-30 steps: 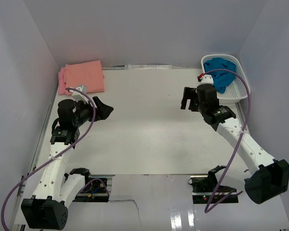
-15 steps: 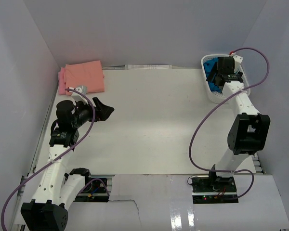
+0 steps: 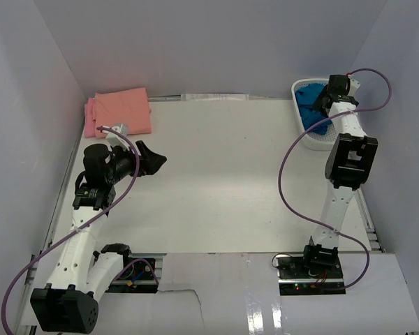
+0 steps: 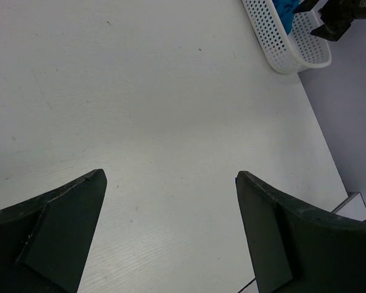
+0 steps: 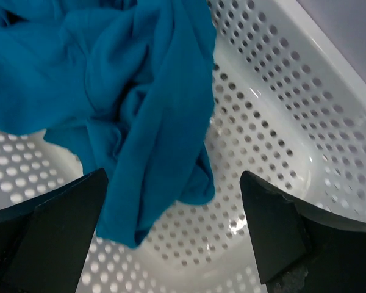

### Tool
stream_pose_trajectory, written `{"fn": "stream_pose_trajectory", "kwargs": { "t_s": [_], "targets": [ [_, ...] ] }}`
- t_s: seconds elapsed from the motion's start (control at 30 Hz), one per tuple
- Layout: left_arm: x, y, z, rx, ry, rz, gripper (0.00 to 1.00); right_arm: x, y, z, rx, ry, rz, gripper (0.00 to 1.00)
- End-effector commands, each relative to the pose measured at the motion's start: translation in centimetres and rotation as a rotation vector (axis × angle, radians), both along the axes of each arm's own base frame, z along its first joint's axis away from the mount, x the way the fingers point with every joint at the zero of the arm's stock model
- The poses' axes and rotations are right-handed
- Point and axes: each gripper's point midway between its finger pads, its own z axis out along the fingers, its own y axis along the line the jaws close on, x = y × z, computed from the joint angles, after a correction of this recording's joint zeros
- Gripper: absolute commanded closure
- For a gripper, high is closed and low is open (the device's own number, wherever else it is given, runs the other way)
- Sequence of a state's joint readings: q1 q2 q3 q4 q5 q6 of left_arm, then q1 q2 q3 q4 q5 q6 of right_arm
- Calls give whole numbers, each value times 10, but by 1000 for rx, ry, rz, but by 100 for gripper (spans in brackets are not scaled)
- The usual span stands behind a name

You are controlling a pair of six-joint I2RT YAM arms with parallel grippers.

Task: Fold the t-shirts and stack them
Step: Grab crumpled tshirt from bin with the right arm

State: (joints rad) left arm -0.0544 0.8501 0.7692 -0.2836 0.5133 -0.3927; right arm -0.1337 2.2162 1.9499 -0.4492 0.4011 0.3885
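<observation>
Now the right gripper (image 5: pixel 171 241) hangs inside the white mesh basket (image 5: pixel 280 116), at the far right corner of the table (image 3: pixel 223 174); its fingers stand wide apart and hold nothing; the crumpled teal t-shirt (image 5: pixel 122 91) lies in the basket just below them, and whether it touches them I cannot tell; the left gripper (image 4: pixel 171 226) is also fully spread and empty, above the table; the salmon t-shirt (image 3: pixel 123 110) lies folded on the pink t-shirt (image 3: pixel 89 120) at the far left corner.
</observation>
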Motion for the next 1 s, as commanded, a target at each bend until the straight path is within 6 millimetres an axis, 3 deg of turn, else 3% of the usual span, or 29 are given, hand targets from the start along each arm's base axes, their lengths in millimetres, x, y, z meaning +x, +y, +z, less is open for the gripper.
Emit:
{"fn": "stream_pose_trajectory", "kwargs": {
  "t_s": [0.0,0.07,0.17,0.2,0.3,0.37,0.43,0.53,0.57,0.6,0.63,0.7,0.73,0.8,0.83,0.87,0.93,0.97],
  "targets": [
    [0,-2,9,2,-36,-24,2,29,-1,7,46,-54,22,4],
    [0,-2,8,2,-34,-24,2,33,0,-11,63,-27,32,6],
    [0,-2,8,2,-36,-22,2,34,4,-23,84,-12,50,32],
    [-1,-2,8,3,-36,-26,2,33,7,-29,94,-2,60,44],
    [-1,-2,9,4,-40,-23,2,35,11,-32,106,-4,89,49],
    [-1,-1,10,4,-44,-20,2,34,13,-32,114,2,98,87],
    [-2,-1,9,4,-44,-21,2,34,17,-27,129,-8,114,92],
    [-2,-1,9,5,-45,-22,2,39,30,14,150,-89,179,92],
    [-3,-2,9,3,-44,-23,2,42,34,49,147,-160,205,92],
    [-3,-2,8,5,-42,-23,2,43,46,71,180,-200,263,92],
    [-2,-2,9,5,-43,-25,2,49,53,127,170,-301,307,92],
    [-1,-2,8,5,-39,-23,2,39,80,177,216,-359,430,92],
    [-1,-2,8,6,-40,-25,2,25,93,225,200,-438,490,92],
    [-1,-2,8,6,-38,-25,2,-1,120,261,242,-501,608,92],
    [-1,-2,6,7,-36,-24,2,-15,133,273,269,-527,653,92],
    [-1,-2,7,6,-37,-24,2,-47,152,290,311,-550,733,92],
    [-1,-2,7,7,-37,-25,2,-89,176,310,357,-555,825,92],
    [-1,-2,7,6,-35,-25,2,-105,191,307,387,-530,894,92]
  ]
}}
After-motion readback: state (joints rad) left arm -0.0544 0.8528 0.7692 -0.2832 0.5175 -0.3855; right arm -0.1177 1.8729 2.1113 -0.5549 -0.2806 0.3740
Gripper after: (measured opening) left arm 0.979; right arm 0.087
